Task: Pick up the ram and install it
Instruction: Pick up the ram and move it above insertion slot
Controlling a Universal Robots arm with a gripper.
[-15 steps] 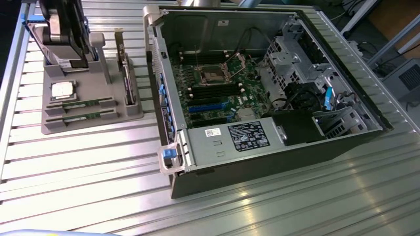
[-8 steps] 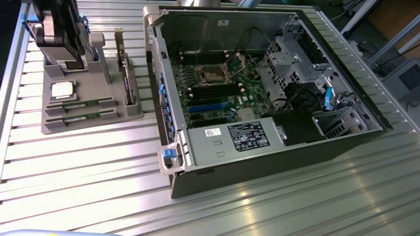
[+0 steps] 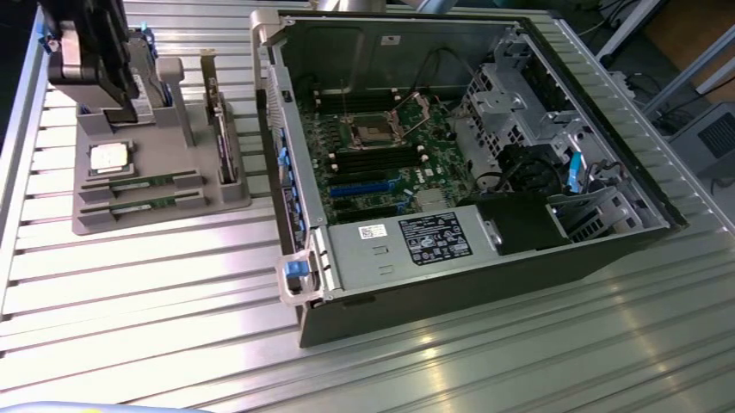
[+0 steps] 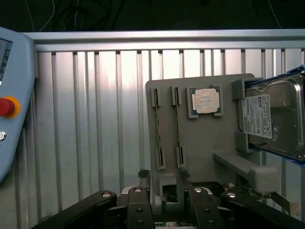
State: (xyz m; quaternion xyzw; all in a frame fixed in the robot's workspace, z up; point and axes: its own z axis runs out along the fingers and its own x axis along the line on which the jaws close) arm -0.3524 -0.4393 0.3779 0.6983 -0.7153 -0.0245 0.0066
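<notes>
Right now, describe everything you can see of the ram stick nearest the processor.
The ram stick is a thin, long, narrow greenish circuit board. It stands on edge in a slot of the grey holder, with its ends seated in small grey clips. It lies parallel to a second stick and apart from it, with the processor on its other side. The open gripper is clear of it.

The jaws are seen spread apart, and nothing is held between them. Just ahead of them a grey holder (image 4: pixel 209 143) lies on the slatted tabletop (image 4: pixel 95 119). A ram stick (image 4: pixel 157 129) and a second ram stick (image 4: pixel 178 126) are set in it side by side. Beside their far ends a processor chip (image 4: pixel 206 100) is placed, and farther aside a hard drive (image 4: pixel 274 119) is propped, tilted.
</notes>
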